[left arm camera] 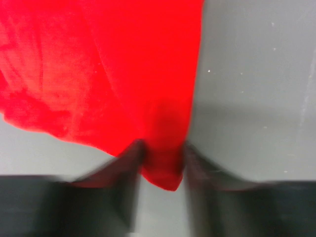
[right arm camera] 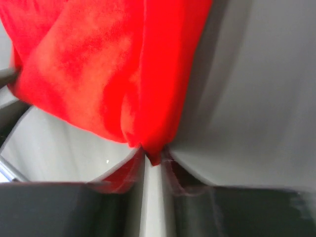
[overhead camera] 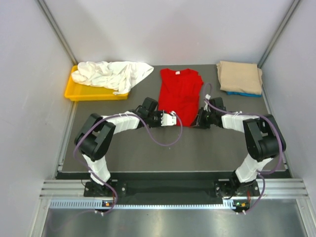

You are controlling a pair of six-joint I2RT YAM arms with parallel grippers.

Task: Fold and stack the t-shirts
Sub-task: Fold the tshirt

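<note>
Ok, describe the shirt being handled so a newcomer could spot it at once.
On the dark table, look at the far middle, between the yellow tray on the left and the folded tan shirt on the right. The red t-shirt lies there: the only bright red cloth, laid flat, with its sides and sleeves folded in.
</note>
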